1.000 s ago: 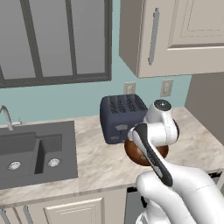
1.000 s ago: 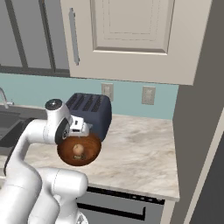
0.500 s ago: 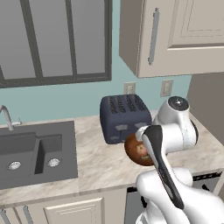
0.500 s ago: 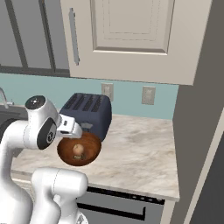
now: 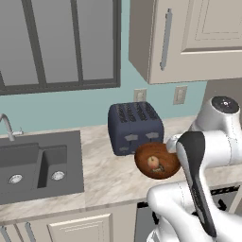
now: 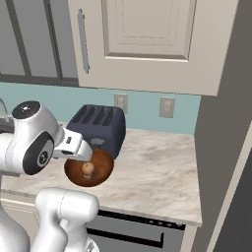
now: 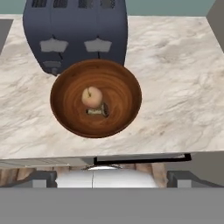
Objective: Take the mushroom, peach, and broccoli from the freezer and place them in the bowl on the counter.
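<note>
The reddish-brown bowl (image 7: 96,98) stands on the beige counter (image 7: 175,87) just in front of the toaster. Inside it lies the tiny peach (image 7: 92,97), pale and rounded, with a small tan-and-dark item beside it; it also shows in the bowl (image 5: 157,160) from the left base and in the bowl (image 6: 89,167) from the right base. My gripper (image 6: 84,151) hangs above the bowl's near rim at the end of the bent white arm; its fingers stand open. The broccoli and the freezer are out of view.
A dark blue-grey toaster (image 5: 134,126) stands behind the bowl against the teal wall. A grey sink (image 5: 33,165) lies to the left. Cream wall cabinets (image 6: 142,39) hang overhead. A tall grey panel (image 6: 224,123) closes off the counter's right end.
The arm has swung up and back from the bowl, its big joint moving away from above it. The peach stays lying in the bowl; bowl and toaster have not moved.
</note>
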